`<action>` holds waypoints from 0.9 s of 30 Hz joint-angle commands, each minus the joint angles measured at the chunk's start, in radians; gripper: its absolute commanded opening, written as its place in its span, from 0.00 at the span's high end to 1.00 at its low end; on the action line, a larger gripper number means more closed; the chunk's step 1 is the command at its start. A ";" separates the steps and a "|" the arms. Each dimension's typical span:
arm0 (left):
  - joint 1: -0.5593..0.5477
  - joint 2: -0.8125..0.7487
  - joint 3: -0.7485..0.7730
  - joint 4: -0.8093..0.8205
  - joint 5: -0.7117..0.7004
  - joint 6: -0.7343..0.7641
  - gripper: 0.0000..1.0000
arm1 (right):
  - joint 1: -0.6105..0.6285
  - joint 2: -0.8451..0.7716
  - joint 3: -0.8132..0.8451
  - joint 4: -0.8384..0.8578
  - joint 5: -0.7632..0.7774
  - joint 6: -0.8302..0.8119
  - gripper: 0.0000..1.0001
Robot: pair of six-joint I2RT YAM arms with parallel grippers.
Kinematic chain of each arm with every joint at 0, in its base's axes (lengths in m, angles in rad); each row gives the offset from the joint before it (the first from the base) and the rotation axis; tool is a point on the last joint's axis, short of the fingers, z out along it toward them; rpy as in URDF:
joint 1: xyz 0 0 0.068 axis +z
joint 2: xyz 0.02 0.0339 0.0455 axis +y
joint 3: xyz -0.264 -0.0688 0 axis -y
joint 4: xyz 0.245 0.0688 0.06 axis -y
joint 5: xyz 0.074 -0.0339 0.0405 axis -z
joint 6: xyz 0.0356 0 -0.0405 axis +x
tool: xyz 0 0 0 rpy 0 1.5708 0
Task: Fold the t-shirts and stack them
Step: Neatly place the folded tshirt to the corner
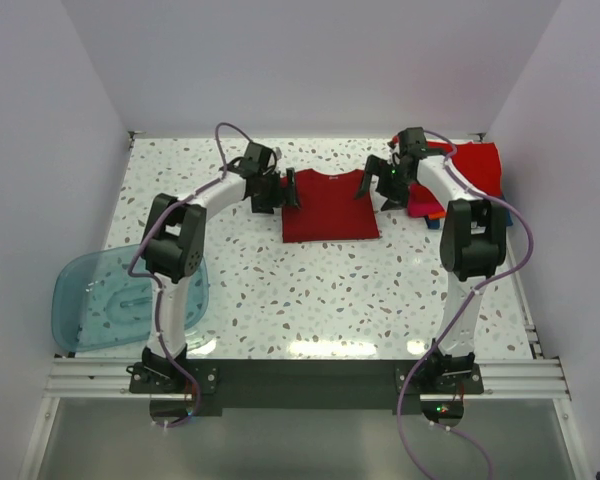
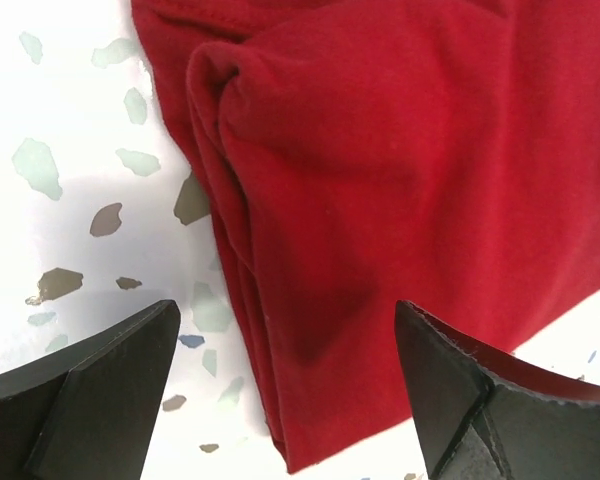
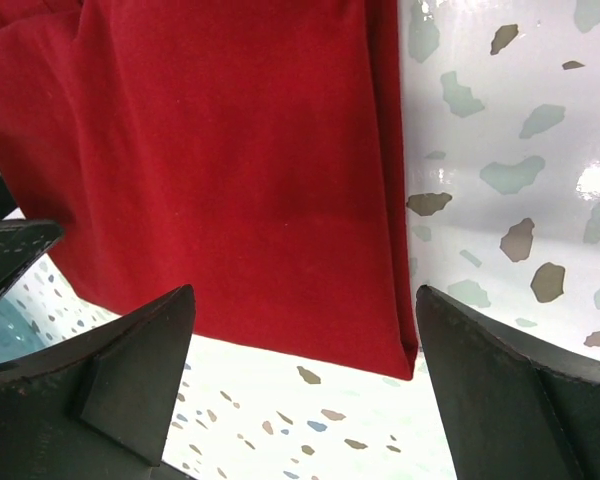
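Toward the far edge of the table (image 1: pixel 280 300): dark red t-shirt (image 1: pixel 328 207) lying flat, sides folded in. Over its left edge, left gripper (image 1: pixel 286 190), fingers wide, holding nothing. Over its right edge, right gripper (image 1: pixel 382 180), equally wide and empty. Far right corner: stack of folded t-shirts (image 1: pixel 477 163).

The t-shirt (image 1: pixel 328 205) at the upper middle of the overhead view is plain dark red, with no print. The worktop (image 1: pixel 310 290) is glossy white, speckled with grey, brown and pale green flecks. At the upper right, the pile of folded t-shirts (image 1: pixel 475 168) shows bright red, with magenta, orange and a sliver of blue at its lower edge. The tub (image 1: pixel 100 300) at the left is see-through blue. The left hand (image 2: pixel 285 310) and right hand (image 3: pixel 305 295) are black. The arms (image 1: pixel 205 200) are white with black joints, and the cables (image 1: pixel 218 137) are purple.
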 commanded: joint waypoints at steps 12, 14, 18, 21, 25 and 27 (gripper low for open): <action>-0.007 0.076 0.076 0.016 -0.030 -0.017 0.29 | -0.013 0.074 -0.016 0.075 -0.084 0.012 0.05; -0.015 0.082 0.077 0.012 -0.033 -0.017 0.35 | -0.011 0.084 -0.025 0.089 -0.095 0.018 0.05; -0.050 0.086 0.073 0.001 -0.038 -0.022 0.49 | -0.011 0.099 -0.057 0.109 -0.119 0.027 0.05; -0.078 0.081 0.048 0.006 -0.044 -0.023 0.59 | -0.011 0.096 -0.097 0.132 -0.139 0.030 0.05; -0.096 0.082 0.018 0.026 -0.045 -0.039 0.74 | -0.010 0.079 -0.166 0.196 -0.176 0.058 0.06; -0.101 0.090 0.018 0.026 -0.045 -0.040 0.76 | -0.002 0.075 -0.194 0.222 -0.184 0.070 0.06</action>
